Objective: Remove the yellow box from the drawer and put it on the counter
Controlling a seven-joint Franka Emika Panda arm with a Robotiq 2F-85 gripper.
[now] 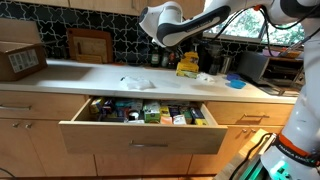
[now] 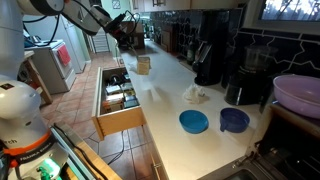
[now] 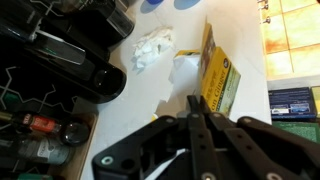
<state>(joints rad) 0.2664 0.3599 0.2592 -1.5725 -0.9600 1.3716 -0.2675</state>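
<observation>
Box [image 3: 220,75] sits on the bench [image 1: 95,75], upper right in the wrist view, clear of the open drawer [image 1: 140,138]. Tool [image 3: 193,102] hangs pressed together, still holding the box. Placing looks almost done; next, let go cleanly.

The counter [image 1: 100,78] is smooth and white with a soft sheen. The drawer [image 1: 140,135] is light, matt wood with a slim metal handle [image 1: 148,144]. In the wrist view the yellow box [image 3: 222,78] looks like printed card, faintly glossy, and the white wad [image 3: 152,47] like crumpled paper. The pincer [image 3: 193,100] is matt black. The brown box [image 1: 20,60] is plain dull cardboard.
</observation>
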